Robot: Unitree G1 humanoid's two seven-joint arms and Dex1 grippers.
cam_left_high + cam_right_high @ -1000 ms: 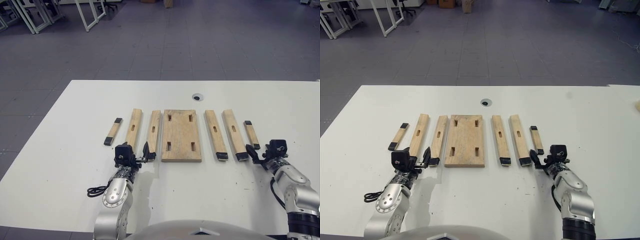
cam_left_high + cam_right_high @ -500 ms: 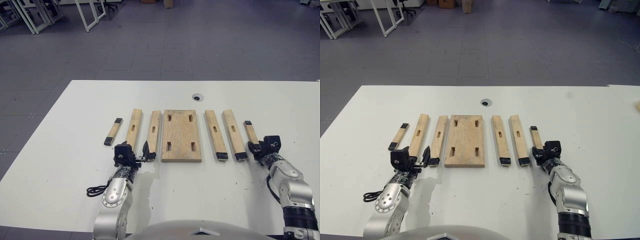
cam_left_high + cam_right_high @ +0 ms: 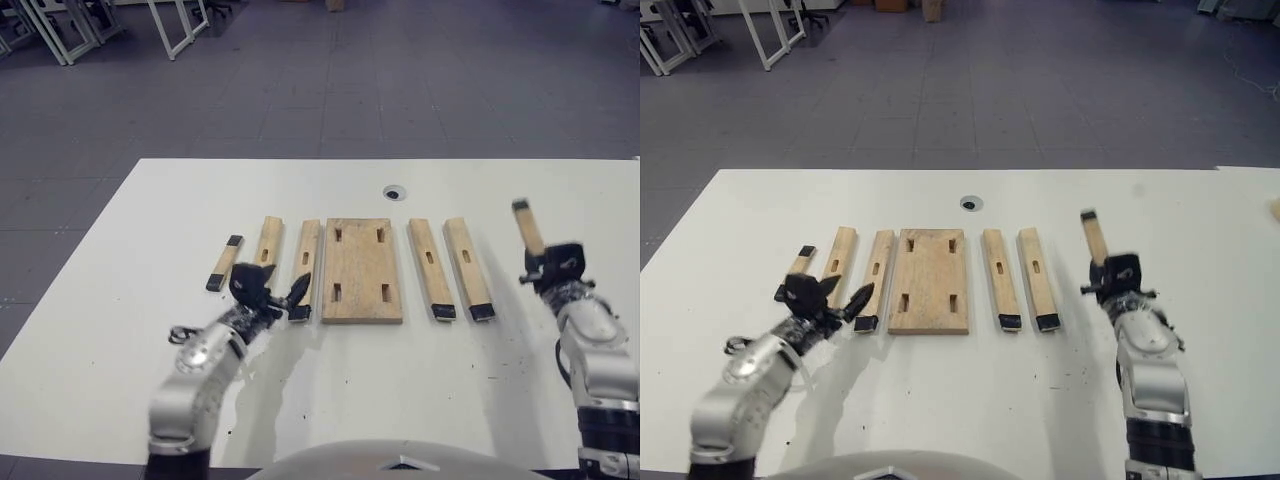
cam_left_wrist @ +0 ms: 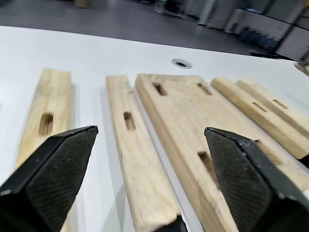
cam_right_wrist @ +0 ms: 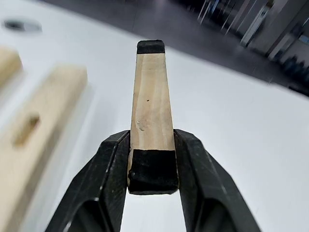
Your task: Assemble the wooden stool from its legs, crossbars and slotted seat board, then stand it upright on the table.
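Note:
The slotted seat board (image 3: pixel 362 268) lies flat at mid-table. Two slotted legs (image 3: pixel 265 245) (image 3: pixel 307 258) lie to its left and two more (image 3: pixel 430 268) (image 3: pixel 467 265) to its right. A short black-tipped crossbar (image 3: pixel 225 262) lies at the far left. My left gripper (image 3: pixel 275 288) is open, low over the near ends of the left legs, with the inner left leg (image 4: pixel 137 159) below its fingers (image 4: pixel 53 179). My right gripper (image 3: pixel 545 270) is shut on the other short crossbar (image 5: pixel 151 96), held tilted up above the table to the right of the legs.
A round cable hole (image 3: pixel 395 192) sits in the white table (image 3: pixel 120 330) behind the seat board. Wide bare table lies in front of the parts and at both sides. Grey floor and white table frames (image 3: pixel 60 30) lie beyond the far edge.
My right gripper shut on the right crossbar and lifted it off the table, tipping it upward. My left arm swung out to the left while its gripper stayed open at the leg ends.

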